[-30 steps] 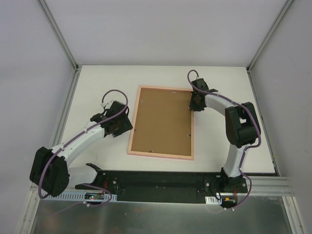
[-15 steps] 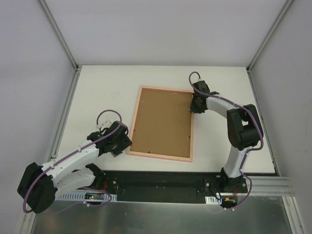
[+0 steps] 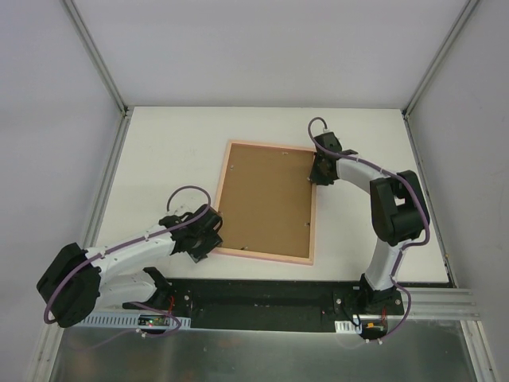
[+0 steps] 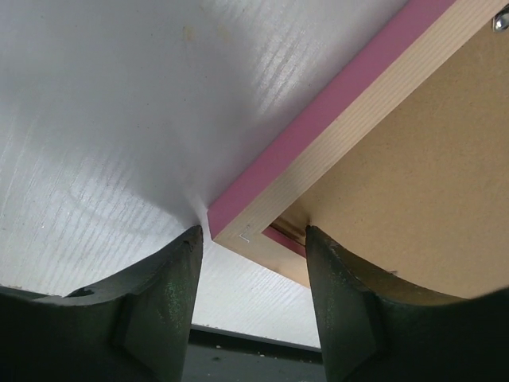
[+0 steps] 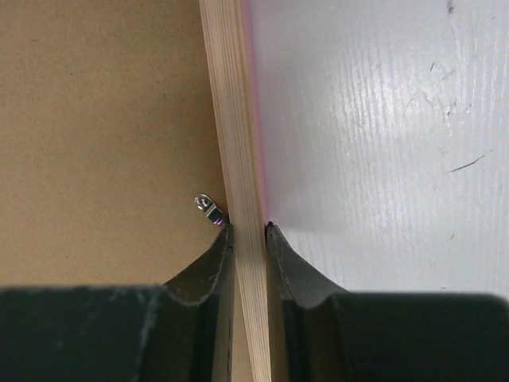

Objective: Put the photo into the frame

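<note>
Your right gripper (image 3: 320, 169) has its fingers (image 5: 199, 270) almost together, clamped across the right rail of the frame (image 3: 262, 255) close to its far right corner. From the wrist, one finger sits on the inner side just beside a small metal clip (image 5: 208, 205), and the other sits on the outer pink edge, with the wood pinched between them. That hold looks like an anchor, so the frame cannot slide or turn on the table (image 3: 159, 151) while the other arm works.

Your left gripper (image 4: 253, 231) is down at the near left corner, diagonally opposite. Its fingers are spread wide, one outside the corner and one over the board (image 3: 266, 199). The corner sits between them and nothing is gripped. You cannot tell whether either finger touches the wood. The spot makes sense, since a corner gives you an edge to close on or get under.

The frame lies flat in the middle of the table, back side up, with the brown board seated inside the rails and covering the opening. The photo is not visible in any view. It may be under the board or somewhere else, and you cannot tell which. If it is not in yet, the board has to come out first.
</note>
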Controlling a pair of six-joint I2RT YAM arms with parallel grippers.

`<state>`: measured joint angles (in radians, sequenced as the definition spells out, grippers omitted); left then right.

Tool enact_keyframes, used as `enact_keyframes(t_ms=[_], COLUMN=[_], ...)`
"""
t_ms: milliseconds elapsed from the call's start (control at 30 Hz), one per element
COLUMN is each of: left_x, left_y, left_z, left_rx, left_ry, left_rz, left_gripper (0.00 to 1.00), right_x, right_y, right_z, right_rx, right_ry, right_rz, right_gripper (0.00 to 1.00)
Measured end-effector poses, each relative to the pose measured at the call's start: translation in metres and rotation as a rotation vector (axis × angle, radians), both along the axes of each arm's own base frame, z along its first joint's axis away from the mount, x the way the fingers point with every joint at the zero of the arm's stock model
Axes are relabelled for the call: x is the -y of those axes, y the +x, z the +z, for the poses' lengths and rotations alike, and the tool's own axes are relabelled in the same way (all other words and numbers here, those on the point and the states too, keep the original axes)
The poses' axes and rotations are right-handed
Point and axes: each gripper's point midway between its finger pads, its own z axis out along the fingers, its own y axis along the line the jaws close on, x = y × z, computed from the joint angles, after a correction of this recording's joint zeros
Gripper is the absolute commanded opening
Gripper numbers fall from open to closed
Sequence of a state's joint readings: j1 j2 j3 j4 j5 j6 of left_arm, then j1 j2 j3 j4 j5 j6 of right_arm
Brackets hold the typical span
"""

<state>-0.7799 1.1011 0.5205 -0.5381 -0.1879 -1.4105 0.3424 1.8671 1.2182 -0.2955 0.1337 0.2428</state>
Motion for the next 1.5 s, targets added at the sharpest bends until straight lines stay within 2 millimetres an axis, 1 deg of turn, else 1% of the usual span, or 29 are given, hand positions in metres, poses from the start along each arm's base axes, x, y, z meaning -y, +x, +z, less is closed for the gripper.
enact_keyframes(t_ms=[133,233,300,367,500,567,700,800,833,900,933,967,1000,1067,1100,1133,1167,1233,1300,1433,1500], left_x=[0.001,-0.003,-0.008,-0.019,-0.040,-0.047,-0.058,-0.068,-0.073,-0.082,-0.086,-0.090,-0.093,-0.096,-0.095,-0.091,-0.088,-0.079,-0.070,-0.054,-0.048], left_y=[0.004,0.010,0.019,0.033,0.060,0.069,0.088,0.110,0.119,0.141,0.149,0.158,0.166,0.181,0.186,0.190,0.191,0.191,0.189,0.185,0.181], left_z=[-0.003,-0.003,-0.002,-0.001,0.000,0.000,0.001,0.002,0.002,0.003,0.003,0.003,0.004,0.004,0.004,0.004,0.004,0.005,0.007,0.016,0.026], left_rx=[0.003,-0.007,-0.008,0.004,0.030,0.032,0.036,0.029,0.030,0.041,0.048,0.056,0.063,0.084,0.092,0.100,0.103,0.107,0.109,0.125,0.149], left_ry=[0.004,0.011,0.004,-0.002,0.004,0.008,0.003,0.012,0.019,0.035,0.043,0.052,0.060,0.072,0.070,0.055,0.045,0.010,-0.024,-0.083,-0.100], left_rz=[0.007,0.030,0.065,0.111,0.166,0.156,0.129,0.110,0.106,0.093,0.085,0.075,0.062,0.032,0.014,-0.010,-0.032,-0.076,-0.112,-0.174,-0.198], left_gripper=[0.40,0.30,0.23,0.18,0.16,0.16,0.13,0.13,0.14,0.23,0.27,0.30,0.34,0.40,0.43,0.46,0.48,0.51,0.54,0.58,0.59], right_x=[-0.001,0.002,0.005,0.007,0.005,0.003,-0.001,-0.007,-0.011,-0.020,-0.024,-0.029,-0.034,-0.046,-0.051,-0.060,-0.064,-0.075,-0.082,-0.084,-0.084], right_y=[-0.003,-0.005,-0.009,-0.014,-0.031,-0.039,-0.056,-0.072,-0.079,-0.093,-0.098,-0.103,-0.108,-0.119,-0.125,-0.134,-0.139,-0.148,-0.158,-0.168,-0.169], right_z=[0.000,0.000,0.000,0.000,-0.001,-0.001,-0.002,-0.002,-0.002,-0.002,-0.002,-0.002,-0.002,-0.003,-0.005,-0.007,-0.007,-0.005,-0.003,0.008,0.019], right_rx=[0.000,0.007,0.010,0.014,0.025,0.043,0.089,0.129,0.139,0.160,0.163,0.170,0.174,0.163,0.152,0.126,0.120,0.094,0.067,0.049,0.062], right_ry=[0.001,-0.001,-0.004,0.000,0.030,0.047,0.070,0.087,0.089,0.085,0.085,0.085,0.087,0.098,0.103,0.121,0.124,0.160,0.190,0.221,0.231], right_rz=[0.001,-0.005,-0.015,-0.025,-0.045,-0.054,-0.080,-0.092,-0.091,-0.085,-0.080,-0.075,-0.068,-0.026,-0.006,0.034,0.053,0.094,0.125,0.151,0.158], right_gripper=[0.01,0.02,0.02,0.02,0.03,0.07,0.11,0.13,0.14,0.20,0.25,0.32,0.37,0.45,0.49,0.53,0.57,0.63,0.66,0.72,0.74])
